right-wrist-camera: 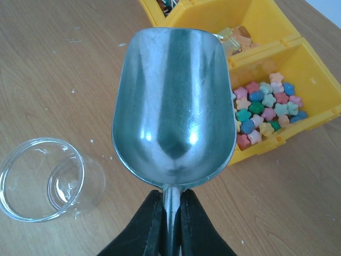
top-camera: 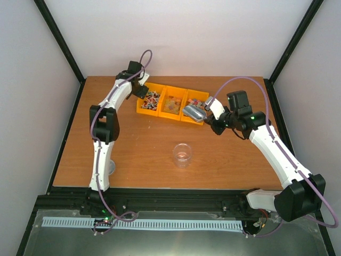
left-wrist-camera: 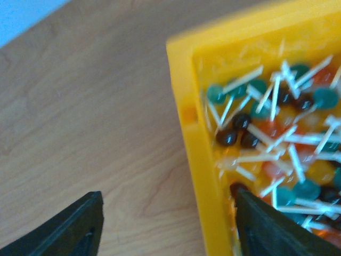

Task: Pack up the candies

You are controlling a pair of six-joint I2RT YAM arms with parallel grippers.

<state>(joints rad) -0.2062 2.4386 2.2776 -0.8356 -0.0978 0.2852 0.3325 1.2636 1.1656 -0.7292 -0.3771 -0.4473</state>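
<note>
Top camera overlooks the table [top-camera: 133, 160] — wrist cameras close, all sharing yellow bins [top-camera: 169, 115].

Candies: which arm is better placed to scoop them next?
Right. The right pincer is shut on the empty scoop, poised at the bin of candies, with the jar close by. The left pincer is open and empty, straddling the wall of the lollipop bin.

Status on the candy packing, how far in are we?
Done: nothing that shows; the clear jar looks empty. In hand: the right gripper is shut on the metal scoop, its bowl empty, next to the candies in the end bin. The left gripper is open, straddling the wall of the lollipop bin. Left: scoop the candies and tip them into the jar.
</note>
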